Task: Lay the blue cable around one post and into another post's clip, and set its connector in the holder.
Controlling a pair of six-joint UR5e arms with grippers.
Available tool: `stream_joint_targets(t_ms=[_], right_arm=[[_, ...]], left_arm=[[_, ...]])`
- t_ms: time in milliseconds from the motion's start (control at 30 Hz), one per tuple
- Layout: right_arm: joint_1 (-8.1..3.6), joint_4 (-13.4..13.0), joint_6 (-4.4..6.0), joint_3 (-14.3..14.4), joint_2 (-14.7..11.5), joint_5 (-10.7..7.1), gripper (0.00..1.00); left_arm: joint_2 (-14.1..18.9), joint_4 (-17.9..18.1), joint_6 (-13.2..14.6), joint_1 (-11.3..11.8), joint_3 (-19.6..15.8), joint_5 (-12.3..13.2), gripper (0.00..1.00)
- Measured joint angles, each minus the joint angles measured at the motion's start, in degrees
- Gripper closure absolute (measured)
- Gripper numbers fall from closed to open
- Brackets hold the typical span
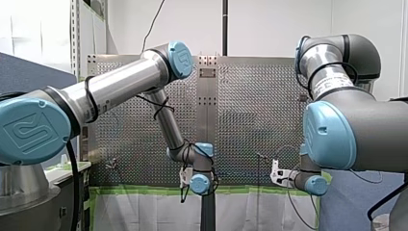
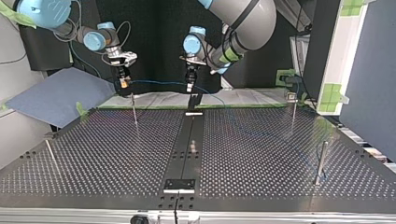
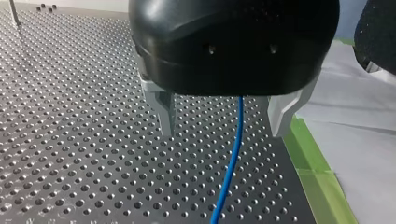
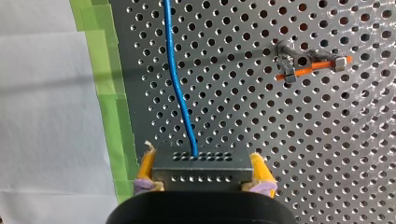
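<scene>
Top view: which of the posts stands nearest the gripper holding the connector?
The thin post next to my right gripper, which clamps the connector; the others stand far off.

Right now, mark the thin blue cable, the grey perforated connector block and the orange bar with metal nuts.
thin blue cable (image 4: 173, 74), right wrist view, its middle stretch.
grey perforated connector block (image 4: 201, 167), right wrist view, front face.
orange bar with metal nuts (image 4: 317, 66), right wrist view, bar's middle.
</scene>
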Motion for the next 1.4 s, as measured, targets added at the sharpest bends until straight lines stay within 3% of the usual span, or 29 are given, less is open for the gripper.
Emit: stream_joint_targets(t_ms=[33, 100, 133, 167, 467, 700, 967, 1000, 1400], right_arm=[[0.00, 0.00, 0.00, 0.00, 0.00, 0.02, 1.00], [0.00, 0.00, 0.00, 0.00, 0.00, 0.05, 1.00], [0.00, 0.00, 0.00, 0.00, 0.00, 0.05, 1.00], [0.00, 0.00, 0.00, 0.00, 0.00, 0.08, 1.00], [0.01, 0.07, 0.00, 0.01, 0.02, 0.16, 1.00], [-0.03, 0.03, 0.00, 0.01, 0.01, 0.20, 1.00], [-0.08, 0.02, 0.00, 0.01, 0.00, 0.24, 1.00], [-0.08, 0.02, 0.00, 0.01, 0.00, 0.24, 1.00], [-0.41, -0.13, 0.15, 0.01, 0.00, 1.15, 1.00]], left_arm=[[0.00, -0.04, 0.01, 0.00, 0.01, -0.37, 0.16], [-0.01, -0.10, 0.03, 0.02, 0.01, -1.04, 0.37], [0.00, -0.17, 0.08, 0.01, 0.01, -1.45, 0.37], [0.00, -0.22, 0.10, 0.01, 0.01, -1.67, 0.46], [0.03, -0.41, 0.16, 0.02, -0.03, -1.98, 0.49], [0.04, -0.47, 0.49, 0.04, -0.05, -1.41, 0.67], [0.04, -0.47, 1.64, 0.02, -0.05, -0.09, 0.69], [0.04, -0.48, 1.68, 0.02, -0.05, -0.07, 0.79], [0.03, -1.39, 3.29, -0.09, -0.05, 2.19, 0.79]])
